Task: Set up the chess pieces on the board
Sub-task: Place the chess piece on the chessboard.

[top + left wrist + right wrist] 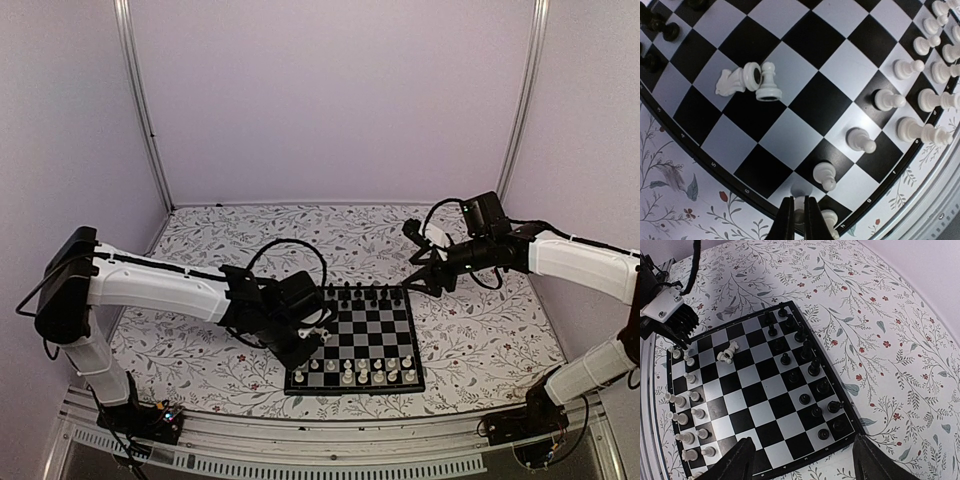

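The board (372, 330) lies at the table's near middle. Black chess pieces (365, 295) line its far side, and white ones (350, 375) line its near side. My left gripper (322, 333) hovers over the board's left edge, shut on a small white piece (800, 212) above a white square. In the left wrist view a white knight (732, 82) lies tipped over mid-board, touching a tipped-over white pawn (767, 82). Up over the board's far right corner my right gripper (415, 283) stands open and empty. Its fingers (740, 460) frame the black rows (815, 367).
A floral tablecloth (240, 235) covers the table around the board. Pale walls with metal posts (140, 100) close in the back and sides. A metal rail (330, 440) runs along the near edge between the arm bases.
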You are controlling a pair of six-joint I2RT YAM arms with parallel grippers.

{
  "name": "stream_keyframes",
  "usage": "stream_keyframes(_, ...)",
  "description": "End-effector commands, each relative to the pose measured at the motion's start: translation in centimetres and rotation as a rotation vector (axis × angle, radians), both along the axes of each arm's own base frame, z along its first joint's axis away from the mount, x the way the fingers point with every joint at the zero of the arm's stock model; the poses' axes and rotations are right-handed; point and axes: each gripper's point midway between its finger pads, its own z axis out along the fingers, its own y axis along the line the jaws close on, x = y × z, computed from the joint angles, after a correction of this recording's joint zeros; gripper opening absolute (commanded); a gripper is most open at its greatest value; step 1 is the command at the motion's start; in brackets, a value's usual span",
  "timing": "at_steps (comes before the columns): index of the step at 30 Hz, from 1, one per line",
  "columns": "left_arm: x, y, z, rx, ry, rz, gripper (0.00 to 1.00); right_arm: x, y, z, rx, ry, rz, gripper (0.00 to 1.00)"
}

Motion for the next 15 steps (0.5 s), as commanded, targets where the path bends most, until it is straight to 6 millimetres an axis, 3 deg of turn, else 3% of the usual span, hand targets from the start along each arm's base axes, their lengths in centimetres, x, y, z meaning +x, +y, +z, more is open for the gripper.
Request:
stream_keyframes(1, -0.59, -0.48, -0.38, 0.0, 0.003, -0.033, 0.0, 0.05, -0.01, -0.55, -0.002, 0.003, 0.007, 0.7)
stream_keyframes(15, 0.25, -0.47, -0.95, 0.027, -0.028, -0.01, 0.0, -0.01, 0.01, -0.85, -0.006, 0.013, 0.01, 0.71)
